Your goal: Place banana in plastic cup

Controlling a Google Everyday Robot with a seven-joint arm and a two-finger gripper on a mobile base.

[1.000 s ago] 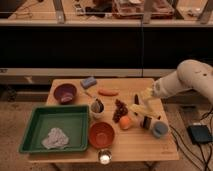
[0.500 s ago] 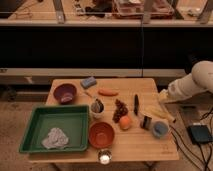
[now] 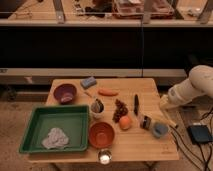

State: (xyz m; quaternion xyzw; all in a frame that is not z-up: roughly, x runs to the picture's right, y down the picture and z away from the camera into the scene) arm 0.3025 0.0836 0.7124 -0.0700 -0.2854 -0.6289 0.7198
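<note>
Where the table (image 3: 135, 146) ends nearest, a small clear glass (image 3: 104, 158) stands. An orange bowl (image 3: 101, 134) sits just behind it, and a green tray (image 3: 35, 131) to the left holds a crumpled cloth (image 3: 55, 138). Farther back on the right the plastic cup (image 3: 160, 130) sits upright. The banana (image 3: 169, 120) slants just beyond it at the table's right edge, outside the cup. Over the banana's far end hangs the gripper (image 3: 164, 103), fingers closed together; whether they pinch the fruit I cannot tell. Toward the back are a carrot (image 3: 107, 92) and a purple bowl (image 3: 65, 92).
</note>
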